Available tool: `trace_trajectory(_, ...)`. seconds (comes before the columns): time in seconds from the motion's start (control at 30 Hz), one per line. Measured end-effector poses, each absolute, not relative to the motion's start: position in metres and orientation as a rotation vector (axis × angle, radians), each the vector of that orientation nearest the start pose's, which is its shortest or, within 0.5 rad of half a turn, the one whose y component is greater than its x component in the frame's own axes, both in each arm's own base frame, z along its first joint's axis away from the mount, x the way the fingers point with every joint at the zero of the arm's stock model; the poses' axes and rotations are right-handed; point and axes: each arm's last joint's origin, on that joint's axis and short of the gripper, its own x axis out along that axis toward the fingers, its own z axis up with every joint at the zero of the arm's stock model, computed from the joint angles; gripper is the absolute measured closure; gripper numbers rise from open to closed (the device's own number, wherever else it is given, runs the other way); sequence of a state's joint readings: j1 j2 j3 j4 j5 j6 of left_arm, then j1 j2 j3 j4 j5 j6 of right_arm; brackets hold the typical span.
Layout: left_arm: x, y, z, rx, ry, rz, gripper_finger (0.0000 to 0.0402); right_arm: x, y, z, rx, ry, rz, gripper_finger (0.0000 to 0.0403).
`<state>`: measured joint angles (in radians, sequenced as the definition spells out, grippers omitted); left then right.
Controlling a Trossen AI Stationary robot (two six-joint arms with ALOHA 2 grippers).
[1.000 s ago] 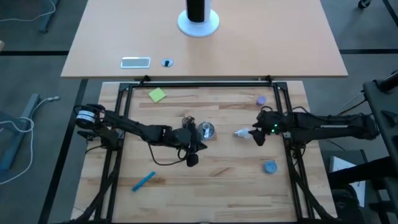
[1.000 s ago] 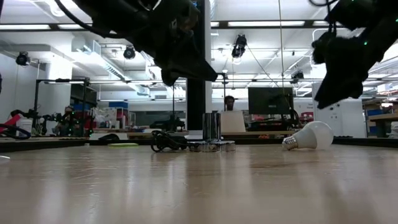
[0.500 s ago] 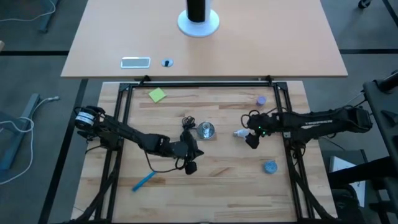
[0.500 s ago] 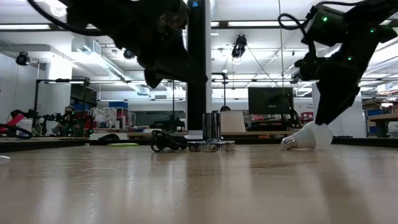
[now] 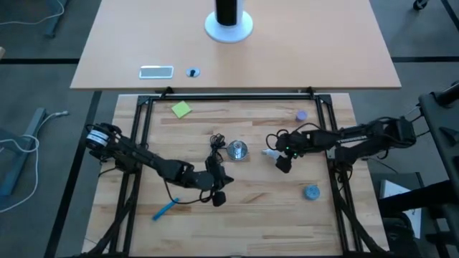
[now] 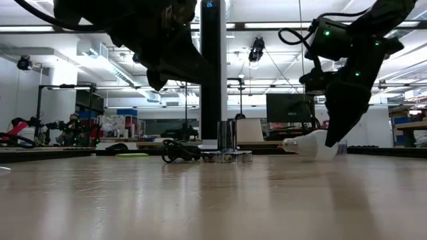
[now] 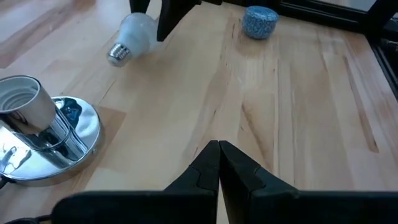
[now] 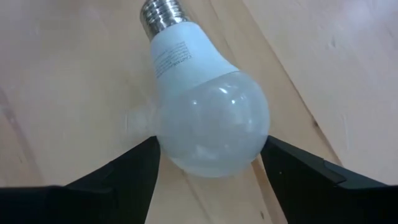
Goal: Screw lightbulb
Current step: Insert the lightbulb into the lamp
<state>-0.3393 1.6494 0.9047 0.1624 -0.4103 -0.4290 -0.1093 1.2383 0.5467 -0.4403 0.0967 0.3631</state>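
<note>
The bulb (image 8: 208,121) lies on its side on the desk (image 5: 251,208), right of the socket (image 5: 237,150), its screw base toward it. The right tool (image 8: 208,163) straddles its round end, fingers apart; the left tool (image 7: 219,163), fingers together, hovers near the socket

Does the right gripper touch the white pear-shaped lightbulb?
Cannot tell. In the right wrist view the open right gripper straddles the lightbulb, but no view shows contact or gap plainly.
</note>
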Motion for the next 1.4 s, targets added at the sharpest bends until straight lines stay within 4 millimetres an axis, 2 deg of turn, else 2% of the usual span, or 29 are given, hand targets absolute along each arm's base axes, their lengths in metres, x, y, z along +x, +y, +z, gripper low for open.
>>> trace_trajectory(0.23, 0.329, -0.104, 0.179, -0.194, 0.538, 0.187, 0.0401, 0.214, -0.026, 0.150, 0.255, 1.072, -0.345, 0.0122)
trace_trajectory(0.47, 0.333, -0.105, 0.169, -0.188, 0.549, 0.190, 0.0401, 0.223, -0.028, 0.141, 0.203, 1.067, -0.313, 0.0135)
trace_trajectory(0.87, 0.337, -0.106, 0.163, -0.164, 0.537, 0.181, 0.0401, 0.243, -0.030, 0.138, 0.064, 0.942, -0.229, 0.0126)
trace_trajectory(1.0, 0.337, -0.104, 0.163, -0.142, 0.527, 0.236, 0.0401, 0.246, -0.030, 0.140, 0.016, 0.904, -0.187, 0.0130)
trace_trajectory(1.17, 0.337, -0.102, 0.164, -0.121, 0.505, 0.303, 0.0401, 0.249, -0.027, 0.142, 0.031, 0.874, -0.091, 0.0138)
trace_trajectory(1.4, 0.337, -0.102, 0.164, -0.111, 0.511, 0.289, 0.0401, 0.249, -0.020, 0.142, 0.077, 0.871, -0.005, 0.0137)
